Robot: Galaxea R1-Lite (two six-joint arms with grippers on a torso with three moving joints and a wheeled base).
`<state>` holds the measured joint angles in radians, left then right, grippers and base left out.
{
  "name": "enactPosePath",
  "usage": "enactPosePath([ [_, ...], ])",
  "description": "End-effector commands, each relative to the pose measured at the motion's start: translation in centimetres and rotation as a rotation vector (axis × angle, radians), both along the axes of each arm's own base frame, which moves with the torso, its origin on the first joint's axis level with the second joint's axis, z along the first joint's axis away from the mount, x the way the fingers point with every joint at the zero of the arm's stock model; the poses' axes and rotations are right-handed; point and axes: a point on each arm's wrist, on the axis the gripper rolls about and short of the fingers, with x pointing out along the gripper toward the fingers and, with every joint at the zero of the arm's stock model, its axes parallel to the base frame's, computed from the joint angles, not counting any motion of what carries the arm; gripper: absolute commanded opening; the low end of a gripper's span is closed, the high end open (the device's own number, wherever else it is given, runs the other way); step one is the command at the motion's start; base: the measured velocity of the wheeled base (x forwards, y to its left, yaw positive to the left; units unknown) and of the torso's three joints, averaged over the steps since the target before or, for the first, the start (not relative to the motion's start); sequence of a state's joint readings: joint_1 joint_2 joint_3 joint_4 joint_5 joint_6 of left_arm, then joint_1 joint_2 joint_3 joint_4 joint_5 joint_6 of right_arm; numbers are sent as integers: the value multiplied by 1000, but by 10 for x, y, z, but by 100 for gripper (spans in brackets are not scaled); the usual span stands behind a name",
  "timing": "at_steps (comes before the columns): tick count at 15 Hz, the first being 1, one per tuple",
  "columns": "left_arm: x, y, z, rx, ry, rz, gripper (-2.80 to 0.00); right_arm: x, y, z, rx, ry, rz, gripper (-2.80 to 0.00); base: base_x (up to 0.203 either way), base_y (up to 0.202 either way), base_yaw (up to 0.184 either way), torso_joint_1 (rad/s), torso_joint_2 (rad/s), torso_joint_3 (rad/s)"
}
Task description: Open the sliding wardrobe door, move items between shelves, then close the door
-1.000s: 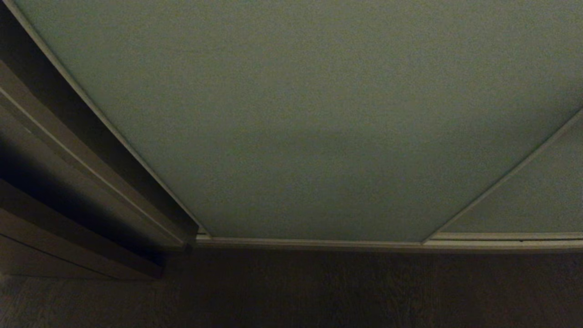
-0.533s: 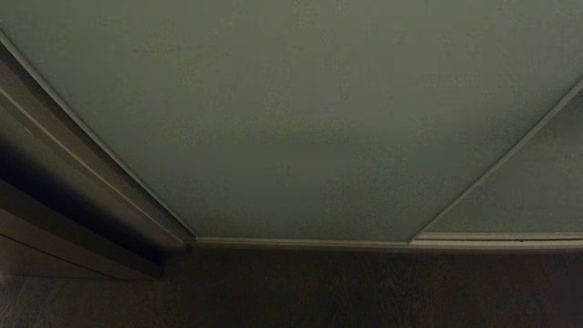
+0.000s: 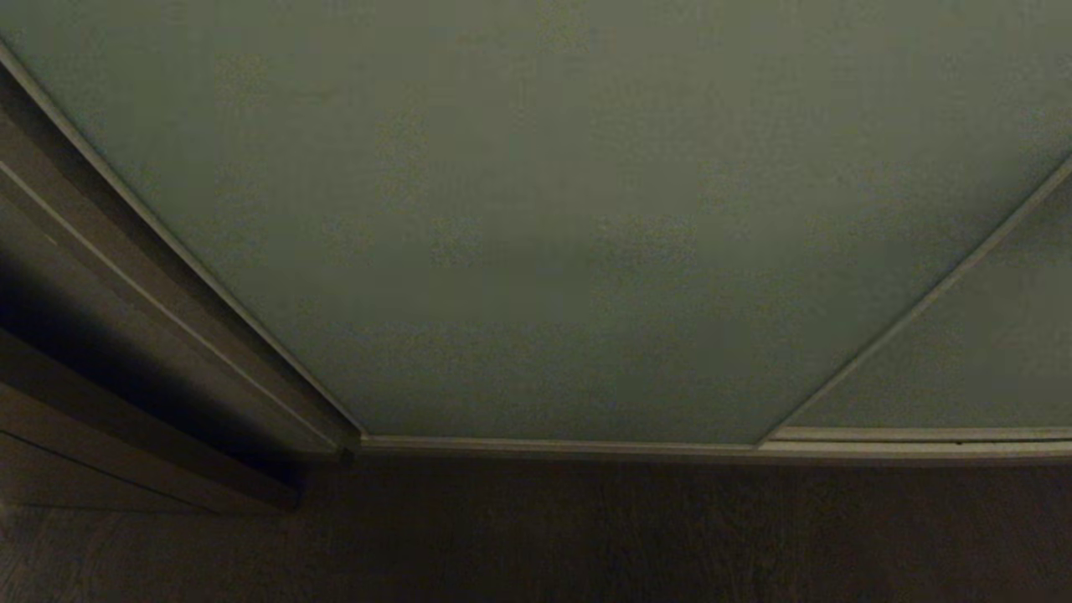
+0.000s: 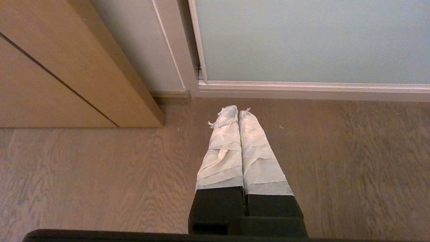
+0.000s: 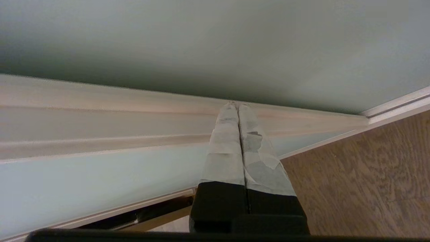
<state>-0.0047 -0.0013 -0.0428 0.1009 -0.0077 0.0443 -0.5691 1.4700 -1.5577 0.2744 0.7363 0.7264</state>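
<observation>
The sliding wardrobe door (image 3: pixel 536 209), a pale grey-green panel with a slim light frame, fills the head view and stands against the wardrobe's left side (image 3: pixel 126 276). A second, alike panel (image 3: pixel 963 368) shows at the right. Neither arm is in the head view. My right gripper (image 5: pixel 237 104) is shut and empty, its taped fingertips resting on the pale frame strip (image 5: pixel 100 97) between two grey-green panels. My left gripper (image 4: pixel 238 110) is shut and empty, hanging over the wood floor near the door's lower left corner (image 4: pixel 203 80). The items and the shelves are hidden behind the door.
Wood-grain floor (image 3: pixel 586 536) runs along the door's bottom rail (image 3: pixel 586 445). A light wooden cabinet front (image 4: pixel 50 67) juts out to the left of the wardrobe, close to my parked left arm.
The door has slid left: the dark gap at its left edge has narrowed and its right edge has shifted left too. The left arm has kept still.
</observation>
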Motion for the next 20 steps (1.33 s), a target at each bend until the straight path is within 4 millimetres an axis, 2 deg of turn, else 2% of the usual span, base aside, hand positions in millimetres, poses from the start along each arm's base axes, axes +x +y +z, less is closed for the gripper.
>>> enactPosePath([
  [1,0,0,0,0,1,0,-280,4,1,-2,7,9,4,-280,0,0,0,0,0,0],
  [7,0,0,0,0,1,0,-280,14,8,-5,3,26,-1,-280,0,0,0,0,0,0],
  [14,0,0,0,0,1,0,-280,3,14,-4,-22,1,0,-280,0,0,0,0,0,0],
  [17,0,0,0,0,1,0,-280,-2,14,-7,-178,-23,-26,-280,0,0,0,0,0,0],
  [20,0,0,0,0,1,-1,-280,-23,26,-23,-358,4,-69,-280,0,0,0,0,0,0],
])
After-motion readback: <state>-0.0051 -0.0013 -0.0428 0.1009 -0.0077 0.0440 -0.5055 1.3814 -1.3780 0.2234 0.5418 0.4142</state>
